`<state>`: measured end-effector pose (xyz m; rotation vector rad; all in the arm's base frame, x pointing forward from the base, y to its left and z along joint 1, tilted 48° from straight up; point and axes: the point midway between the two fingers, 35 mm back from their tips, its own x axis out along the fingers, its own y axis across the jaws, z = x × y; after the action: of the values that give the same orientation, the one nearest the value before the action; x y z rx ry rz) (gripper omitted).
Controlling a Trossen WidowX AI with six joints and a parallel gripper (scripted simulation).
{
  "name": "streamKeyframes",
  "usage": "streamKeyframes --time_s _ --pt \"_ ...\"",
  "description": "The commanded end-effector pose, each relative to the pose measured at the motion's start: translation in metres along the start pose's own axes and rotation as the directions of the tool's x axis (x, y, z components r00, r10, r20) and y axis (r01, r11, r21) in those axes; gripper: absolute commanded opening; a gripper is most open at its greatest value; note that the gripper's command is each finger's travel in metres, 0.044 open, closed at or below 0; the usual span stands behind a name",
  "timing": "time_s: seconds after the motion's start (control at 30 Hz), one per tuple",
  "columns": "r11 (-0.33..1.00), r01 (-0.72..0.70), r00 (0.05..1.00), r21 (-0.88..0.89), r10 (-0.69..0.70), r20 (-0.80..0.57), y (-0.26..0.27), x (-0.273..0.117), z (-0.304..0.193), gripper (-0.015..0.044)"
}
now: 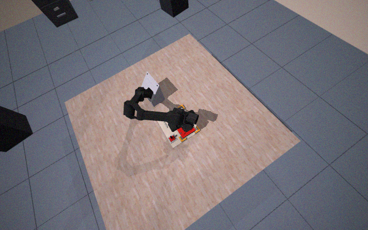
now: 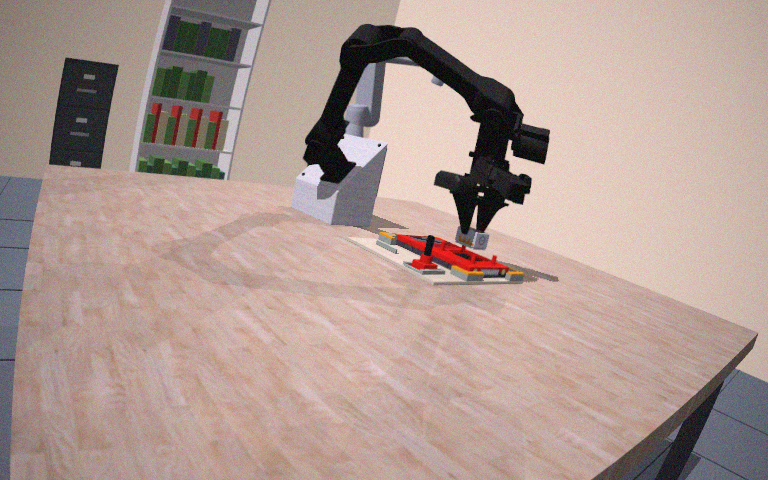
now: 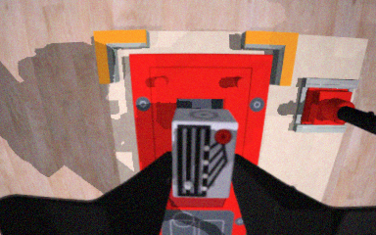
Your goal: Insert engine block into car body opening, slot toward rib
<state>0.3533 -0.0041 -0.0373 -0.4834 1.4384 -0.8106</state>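
My gripper (image 2: 473, 230) (image 3: 202, 159) is shut on the engine block (image 2: 480, 240) (image 3: 205, 162), a small light-grey block with black stripes and a red round mark on the face toward the wrist camera. The block hangs above the red car body (image 1: 186, 133) (image 2: 439, 251) (image 3: 200, 62) without visible contact. In the wrist view it covers most of the opening; a dark grey strip of the opening (image 3: 200, 103) shows past its far edge. The rib is not clearly visible. In the top view the arm hides the block and fingertips.
The car body lies on a cream plate (image 1: 166, 131) (image 3: 344, 54) between orange-topped corner brackets (image 3: 121, 38) (image 3: 273, 38). A red piece (image 2: 424, 263) (image 3: 317, 105) with an upright black handle (image 2: 429, 245) (image 3: 363, 120) stands beside it. The arm's white stand (image 1: 149, 83) (image 2: 349, 199) is behind.
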Motion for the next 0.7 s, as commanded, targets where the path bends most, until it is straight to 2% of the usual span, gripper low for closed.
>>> streamKeyframes --time_s 0.0,0.2,0.5,0.67 --pt "0.998 -0.004 1.0 -0.068 0.004 -0.001 0.0007 -0.0003 0.0002 0.016" --pt "0.993 -0.004 1.0 -0.115 0.004 -0.001 0.0006 0.0013 0.0002 0.016" --pt "0.999 -0.003 1.0 0.052 0.004 -0.001 0.0006 0.0017 0.0003 0.016" --pt "1.0 -0.004 1.0 0.023 0.004 -0.001 0.0009 0.002 0.0002 0.016"
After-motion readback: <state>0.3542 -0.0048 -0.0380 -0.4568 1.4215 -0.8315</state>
